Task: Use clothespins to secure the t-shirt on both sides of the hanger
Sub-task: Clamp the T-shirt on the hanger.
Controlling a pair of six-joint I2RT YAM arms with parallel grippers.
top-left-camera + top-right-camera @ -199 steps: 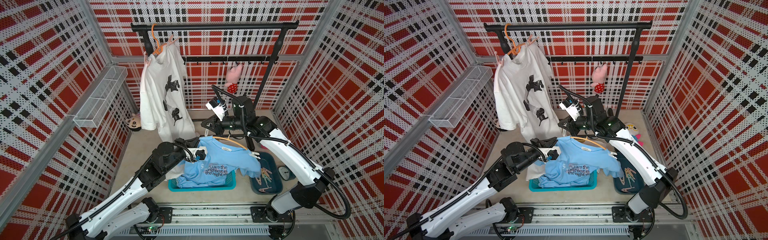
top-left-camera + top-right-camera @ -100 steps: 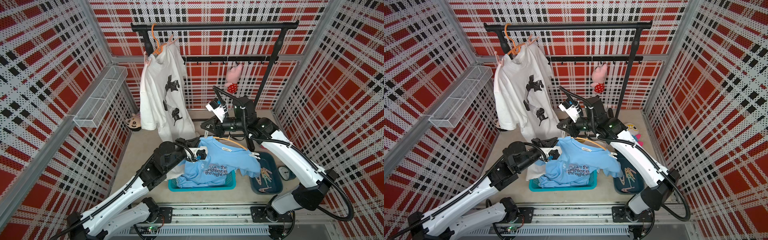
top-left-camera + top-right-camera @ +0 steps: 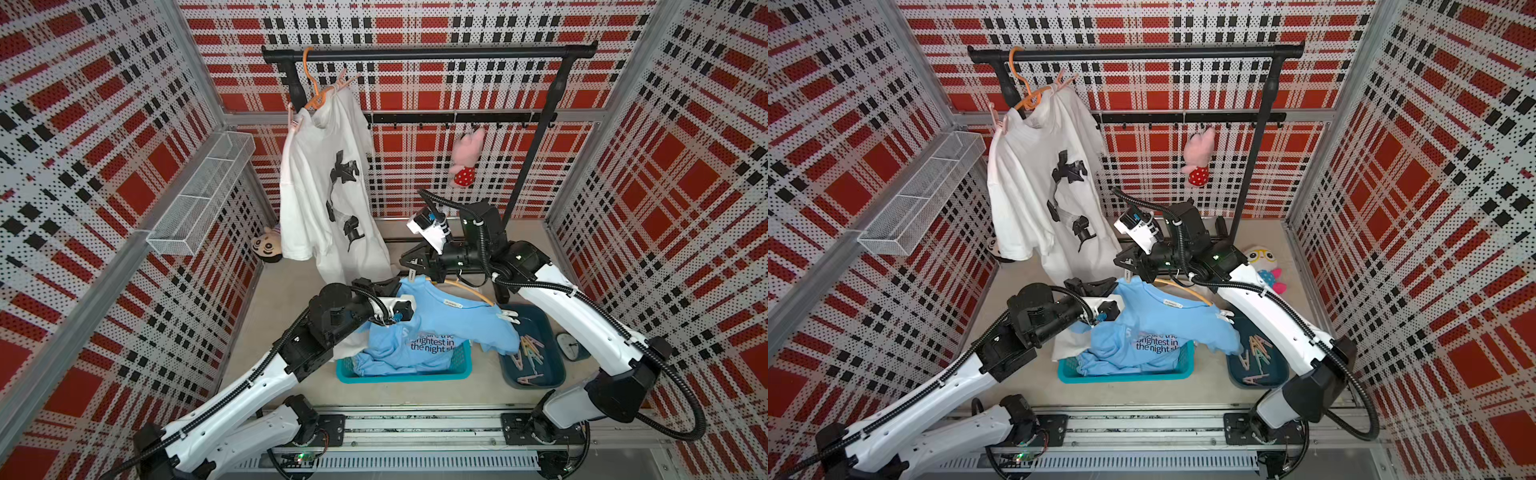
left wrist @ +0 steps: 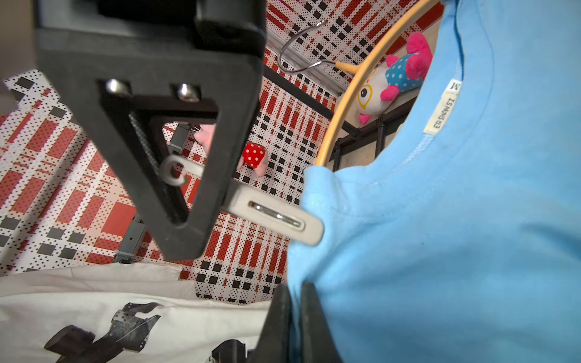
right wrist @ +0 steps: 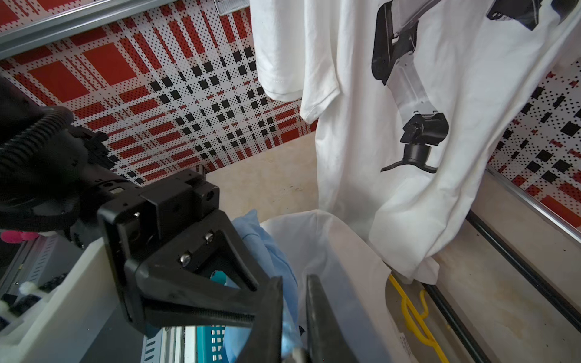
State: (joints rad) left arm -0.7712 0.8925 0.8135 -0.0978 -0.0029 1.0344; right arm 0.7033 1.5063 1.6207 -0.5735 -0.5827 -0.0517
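Your left gripper (image 4: 294,292) is clamped on the blue t-shirt (image 4: 440,235). Your right gripper (image 5: 295,283) pinches a clothespin (image 4: 276,217) that touches the shirt's shoulder beside the hanger (image 4: 345,94). The spare clothespins (image 3: 530,353) lie in the tray (image 3: 550,332), lower right of centre in both top views.

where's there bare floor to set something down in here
Bare floor lies between the left wall and the left arm, beside the white t-shirt; a narrow strip runs between the teal basket and the front rail. Crowded: around the clothespin tray and right arm.
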